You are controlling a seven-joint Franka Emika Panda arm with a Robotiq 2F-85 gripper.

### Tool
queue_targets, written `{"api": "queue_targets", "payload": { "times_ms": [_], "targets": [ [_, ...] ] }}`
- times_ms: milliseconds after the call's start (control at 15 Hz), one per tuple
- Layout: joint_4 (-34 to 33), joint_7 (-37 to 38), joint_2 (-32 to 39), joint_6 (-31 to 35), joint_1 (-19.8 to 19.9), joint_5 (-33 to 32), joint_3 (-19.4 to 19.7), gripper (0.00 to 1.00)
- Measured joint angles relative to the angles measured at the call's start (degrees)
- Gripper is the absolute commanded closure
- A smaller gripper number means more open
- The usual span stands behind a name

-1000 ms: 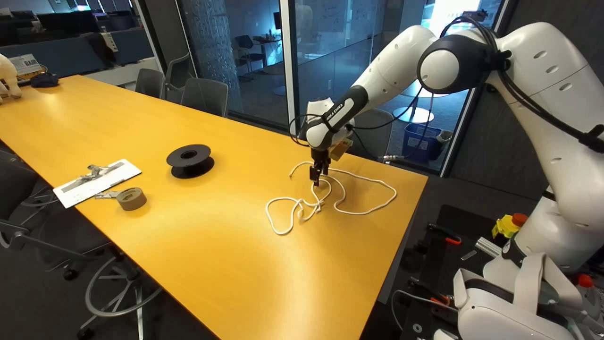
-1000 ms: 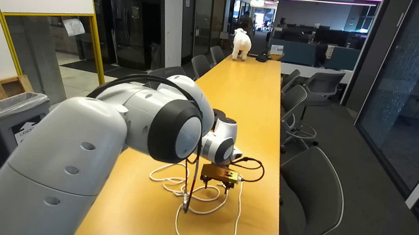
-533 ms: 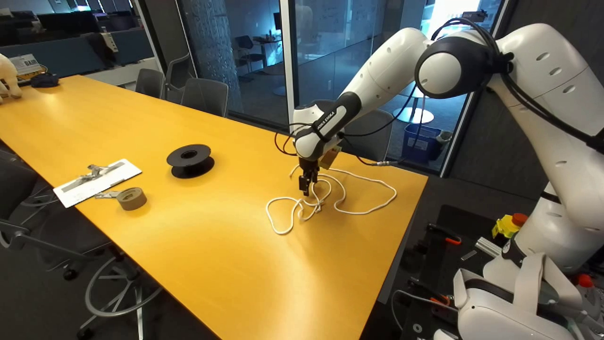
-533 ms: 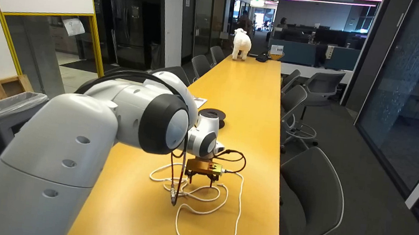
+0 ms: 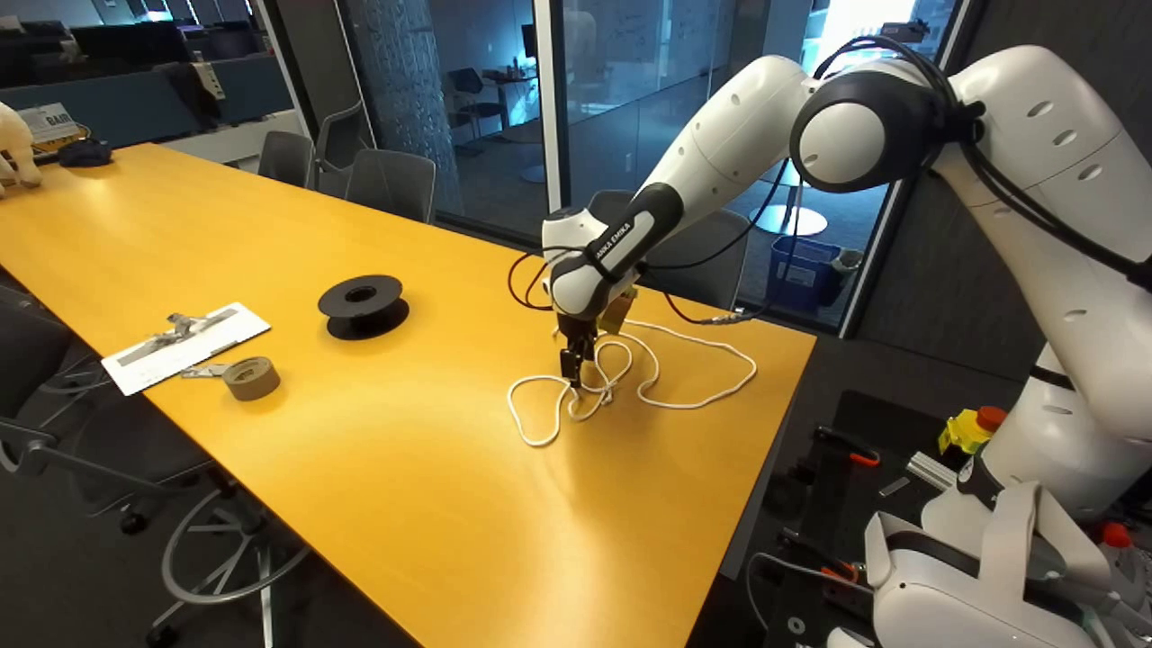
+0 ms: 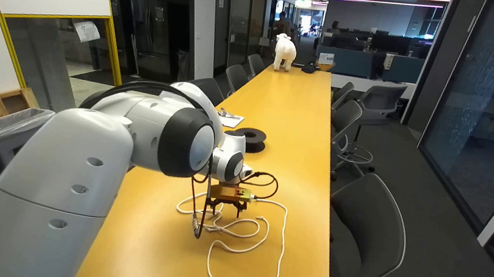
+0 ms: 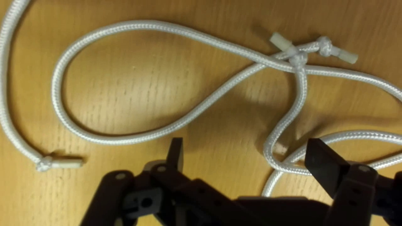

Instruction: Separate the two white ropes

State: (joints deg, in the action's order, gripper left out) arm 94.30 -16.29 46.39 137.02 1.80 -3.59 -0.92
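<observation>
The two white ropes [image 5: 666, 408] lie looped and crossing on the table in both exterior views [image 6: 283, 243]. In the wrist view, one rope stretch [image 7: 3, 78] ends in a knot [image 7: 44, 163] at the left. A loop [image 7: 141, 24] crosses itself near two more knotted ends [image 7: 298, 58]. I cannot tell which stretch belongs to which rope. My gripper [image 7: 245, 140] is open and points down over the crossing strands, and it also shows in both exterior views [image 5: 572, 371] [image 6: 226, 213]. One finger [image 7: 325, 166] overlaps a rope bend in the wrist view; contact is unclear.
A black spool [image 5: 360, 297] stands on the yellow table [image 5: 432, 504], farther along from the ropes. A white strip [image 5: 126, 371] with small objects and a brown tape roll [image 5: 253, 380] lie near the table's edge. A chair [image 6: 363, 233] stands beside the table.
My gripper has moved left in both exterior views, from over the middle of the ropes to the smaller loops with the knotted ends. It stays open. The ropes have not visibly moved.
</observation>
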Motion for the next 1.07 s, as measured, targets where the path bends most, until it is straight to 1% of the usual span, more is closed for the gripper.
{"api": "queue_targets", "payload": {
  "times_ms": [1067],
  "targets": [
    [0.8,-0.3,0.0,-1.1,0.0,-0.1,-0.3,0.0]
  ]
}}
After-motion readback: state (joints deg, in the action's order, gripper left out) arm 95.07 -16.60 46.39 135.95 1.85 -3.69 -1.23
